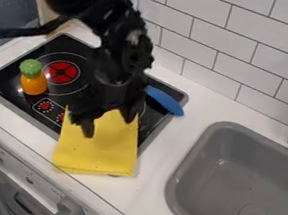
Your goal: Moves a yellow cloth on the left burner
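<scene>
Gripper [109, 123] spread wide at the yellow cloth [97, 149], front edge of stove [66, 45].
Likely grasping stage, contact unclear; next, pinch and carry to its left burner [62, 72].

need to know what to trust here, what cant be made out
Camera view:
- left end of the blue object: behind the arm
- stove under the cloth: covered
- right side of the sink: cut off by the edge
- whether the pincer touches the cloth: dark shapes overlap
</scene>
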`<action>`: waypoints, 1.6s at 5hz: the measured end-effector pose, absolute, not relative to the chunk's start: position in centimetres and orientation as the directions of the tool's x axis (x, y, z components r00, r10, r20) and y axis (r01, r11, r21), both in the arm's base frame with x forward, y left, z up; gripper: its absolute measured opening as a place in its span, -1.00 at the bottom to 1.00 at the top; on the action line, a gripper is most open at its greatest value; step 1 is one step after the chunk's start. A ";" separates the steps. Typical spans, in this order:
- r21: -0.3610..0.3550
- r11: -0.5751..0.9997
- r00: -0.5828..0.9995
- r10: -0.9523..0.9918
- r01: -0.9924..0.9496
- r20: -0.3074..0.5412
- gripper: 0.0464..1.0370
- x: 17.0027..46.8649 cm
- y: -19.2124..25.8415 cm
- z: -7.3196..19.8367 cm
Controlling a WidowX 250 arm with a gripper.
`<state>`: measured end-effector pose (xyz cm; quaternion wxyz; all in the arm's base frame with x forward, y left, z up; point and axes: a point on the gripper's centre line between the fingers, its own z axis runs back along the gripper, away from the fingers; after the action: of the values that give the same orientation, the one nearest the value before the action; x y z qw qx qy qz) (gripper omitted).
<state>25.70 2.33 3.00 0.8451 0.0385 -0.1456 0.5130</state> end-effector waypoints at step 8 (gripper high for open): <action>-0.010 0.288 0.276 0.925 -0.957 0.262 0.93 32.1 8.9 0.8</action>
<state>32.07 8.88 0.79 0.7952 0.0749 -0.1091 0.5918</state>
